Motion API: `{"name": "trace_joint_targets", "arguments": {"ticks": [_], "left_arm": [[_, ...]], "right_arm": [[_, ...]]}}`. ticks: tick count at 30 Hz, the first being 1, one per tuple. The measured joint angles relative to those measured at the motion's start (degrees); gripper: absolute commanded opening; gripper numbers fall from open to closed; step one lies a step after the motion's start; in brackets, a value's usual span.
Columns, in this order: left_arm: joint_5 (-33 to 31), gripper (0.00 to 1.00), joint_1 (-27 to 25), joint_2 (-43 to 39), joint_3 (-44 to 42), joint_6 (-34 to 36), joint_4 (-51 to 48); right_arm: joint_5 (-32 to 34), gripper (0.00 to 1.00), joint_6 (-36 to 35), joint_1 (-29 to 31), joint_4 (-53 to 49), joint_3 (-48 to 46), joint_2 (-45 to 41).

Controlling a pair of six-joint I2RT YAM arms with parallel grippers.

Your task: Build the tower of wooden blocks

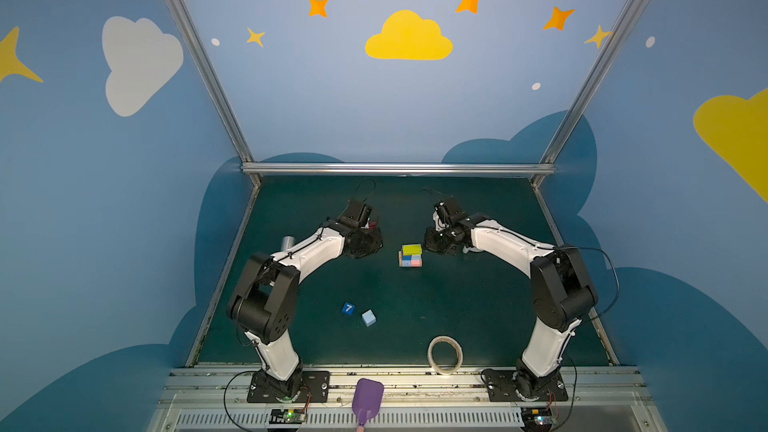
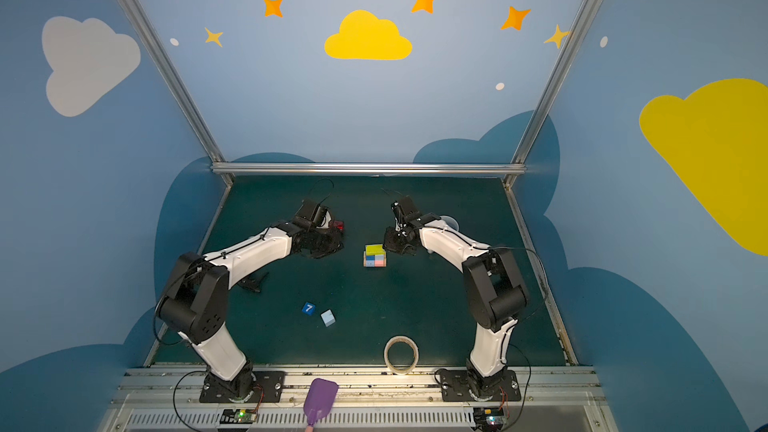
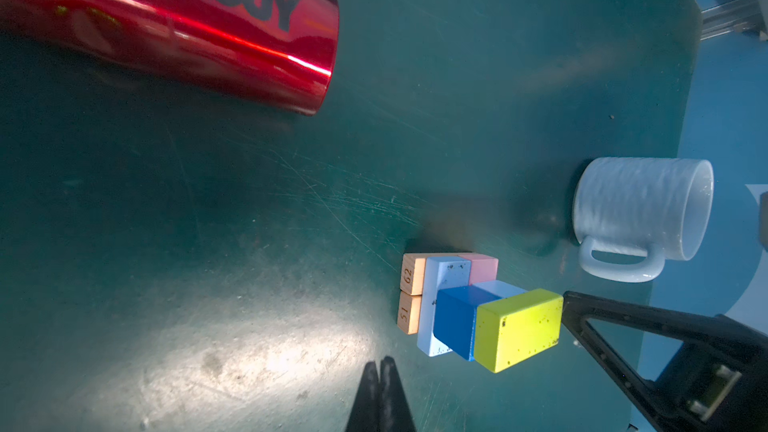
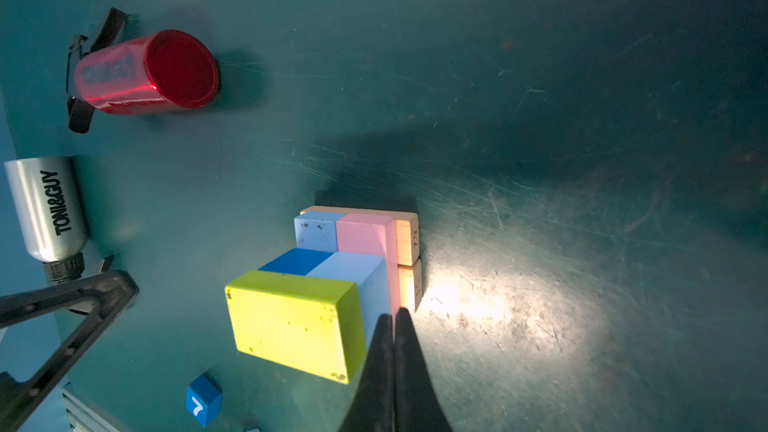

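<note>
The wood block tower (image 1: 411, 255) stands on the green table (image 1: 478, 326) near the centre of both top views, with a yellow-green block (image 1: 412, 249) uppermost. The left gripper (image 3: 380, 365), left of the tower, and the right gripper (image 4: 393, 320), just beside it, both have their jaws pressed together on nothing. A tape roll (image 1: 445, 369) lies at lower centre. The dark blue "7" cube (image 1: 348, 308) and a light-blue cube (image 1: 368, 318) sit apart at lower centre.
</note>
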Motion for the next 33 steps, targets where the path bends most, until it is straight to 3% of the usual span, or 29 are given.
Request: {"name": "trace_joint_targets", "arguments": {"ticks": [33], "left_arm": [[0.2,0.04,0.0,0.0,0.0,0.0,0.0]], "right_arm": [[-0.4,0.0,0.8,1.3,-0.1,0.0,0.0]]}}
